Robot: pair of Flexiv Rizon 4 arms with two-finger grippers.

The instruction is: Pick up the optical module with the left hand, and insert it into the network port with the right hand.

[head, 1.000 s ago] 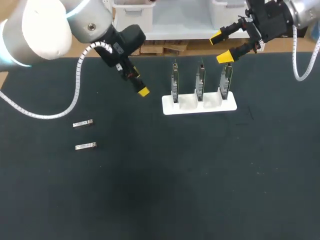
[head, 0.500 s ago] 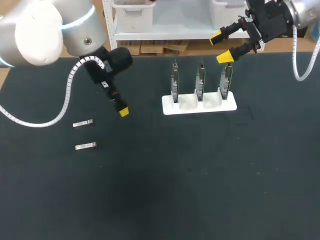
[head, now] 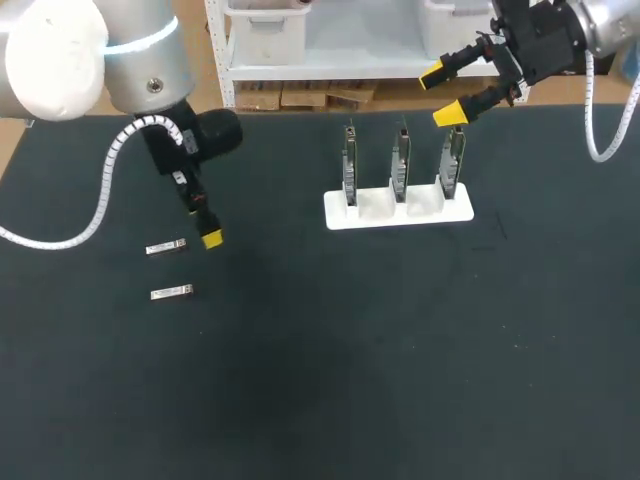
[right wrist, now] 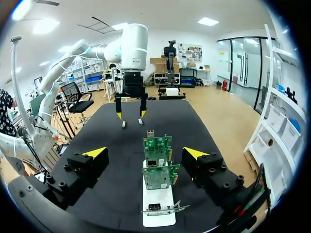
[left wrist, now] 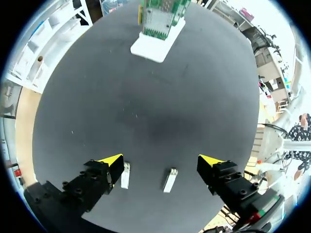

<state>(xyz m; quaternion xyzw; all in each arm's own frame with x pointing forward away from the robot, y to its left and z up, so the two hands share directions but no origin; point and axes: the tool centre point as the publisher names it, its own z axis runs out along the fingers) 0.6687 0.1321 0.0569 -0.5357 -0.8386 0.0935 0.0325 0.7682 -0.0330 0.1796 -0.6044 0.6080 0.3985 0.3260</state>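
Silver optical module [left wrist: 169, 180] under left gripper [left wrist: 161, 161]

surface: matte black tabletop [head: 400, 380], flat, flecked with a few pale specks | fixture: white rectangular plastic stand [head: 420, 215], set flat toward far edge, right of middle | load: three upright green circuit boards [head: 400, 165] slotted side by side in stand, evenly spaced

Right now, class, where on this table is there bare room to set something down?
Bare: the black table's near half, before the white three-board stand and right of two small silver modules. Crowded: around those modules, under the left gripper.
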